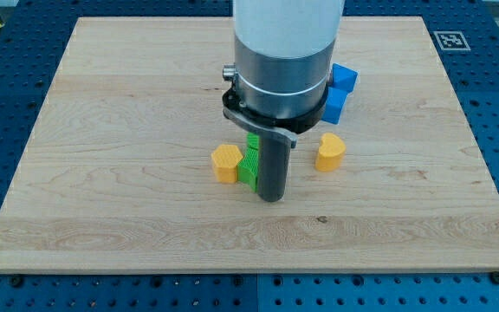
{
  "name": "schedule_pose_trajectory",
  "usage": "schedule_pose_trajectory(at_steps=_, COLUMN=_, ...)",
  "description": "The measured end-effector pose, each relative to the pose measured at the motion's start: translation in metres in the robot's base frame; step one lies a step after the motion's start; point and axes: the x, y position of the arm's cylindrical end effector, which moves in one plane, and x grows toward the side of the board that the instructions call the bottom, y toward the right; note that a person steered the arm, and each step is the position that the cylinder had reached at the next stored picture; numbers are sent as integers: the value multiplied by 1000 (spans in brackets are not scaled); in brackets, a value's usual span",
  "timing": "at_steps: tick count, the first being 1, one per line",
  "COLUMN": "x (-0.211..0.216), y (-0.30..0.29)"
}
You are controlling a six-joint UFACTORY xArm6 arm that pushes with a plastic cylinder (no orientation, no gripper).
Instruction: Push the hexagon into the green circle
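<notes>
The arm carries no jaws at all, only a dark rod, so nothing is open, closed or held; its tip (271,198) rests on the wooden worktop (102,130) near the middle of the board. Touching the tip on the view's left is a green block (249,165), mostly hidden behind the rod, so I cannot make out its shape or say whether it is the circle. Just beyond it, further to the view's left, sits the yellow hexagon (226,163), touching or nearly touching the green piece. To the view's right of the tip, well apart, is a yellow block (329,152) with a rounded, heart-like outline, and towards the view's top right a blue block (340,89) shows partly behind the arm's body. The hexagon looks small, rigid and light, likely to slide easily and to twist if nudged off-centre, so I judge a flat side face, opposite the green target, is the place to push.
</notes>
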Motion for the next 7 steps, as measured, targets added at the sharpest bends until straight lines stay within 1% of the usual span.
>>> schedule_pose_trajectory(at_steps=1, x=8, y=-32)
schedule_pose_trajectory(at_steps=2, x=-17, y=-96)
schedule_pose_trajectory(at_steps=3, x=-52, y=-105)
schedule_pose_trajectory(at_steps=4, x=-55, y=-93)
schedule_pose_trajectory(at_steps=5, x=-27, y=-117)
schedule_pose_trajectory(at_steps=6, x=-19, y=-99)
schedule_pose_trajectory(at_steps=7, x=-31, y=-72)
